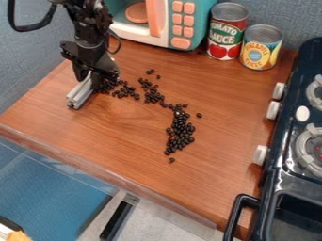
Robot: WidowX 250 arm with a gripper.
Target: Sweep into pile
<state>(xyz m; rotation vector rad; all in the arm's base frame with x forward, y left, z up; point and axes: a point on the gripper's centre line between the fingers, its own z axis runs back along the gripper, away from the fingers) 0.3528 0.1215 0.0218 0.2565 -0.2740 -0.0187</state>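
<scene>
Black beans [181, 132] strewn beside claw [90, 81], clamped on metal bar [80, 94]; labelled cans [261, 51] behind.

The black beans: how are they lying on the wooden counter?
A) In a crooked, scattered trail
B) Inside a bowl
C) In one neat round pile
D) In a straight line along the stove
A, because the black beans wander across the wooden counter from beside the metal bar at the claw to a loose clump, with a few strays off on their own.
</scene>
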